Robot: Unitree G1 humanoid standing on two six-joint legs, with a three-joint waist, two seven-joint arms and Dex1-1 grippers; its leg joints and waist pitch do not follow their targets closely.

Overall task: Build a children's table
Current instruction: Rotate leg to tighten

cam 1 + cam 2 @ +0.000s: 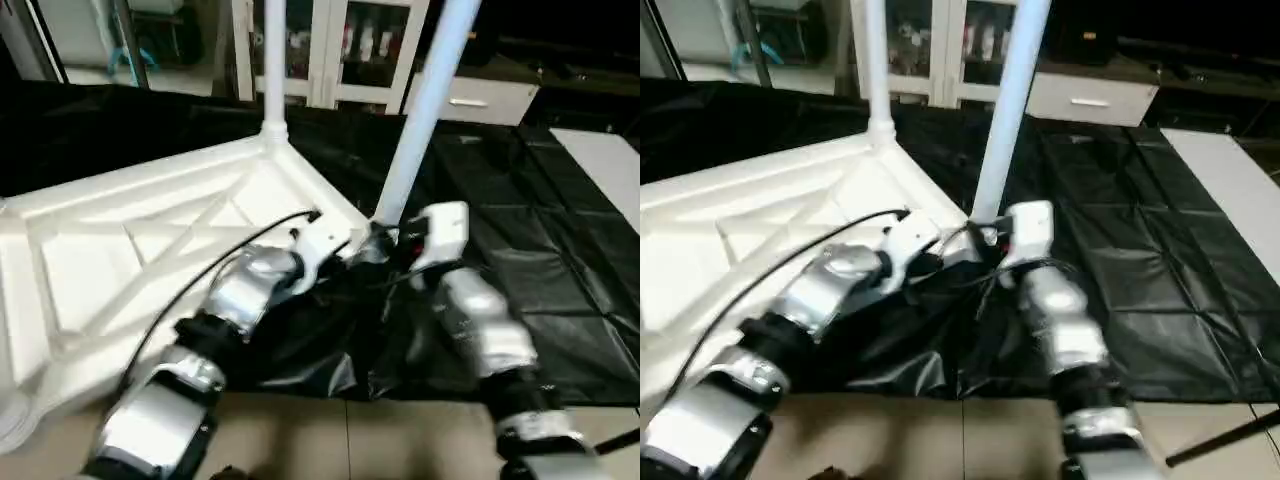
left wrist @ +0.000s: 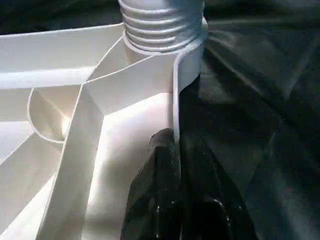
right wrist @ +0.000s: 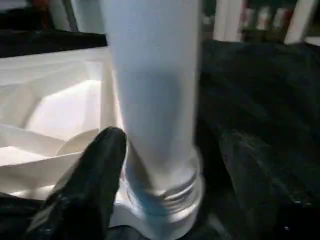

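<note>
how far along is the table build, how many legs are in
Two legs stand in corner sockets of the upturned table top: the far leg looks seated, while the near leg shows thread above its socket. The left gripper pinches the rim; the right gripper straddles the near leg, jaws apart. Finishing that leg remains.

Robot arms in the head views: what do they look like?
Both forearms are silver metal with black joint bands and white wrist housings. A thin black cable loops along the left arm. The right arm ends in a white block; each end effector has black fingers.
</note>
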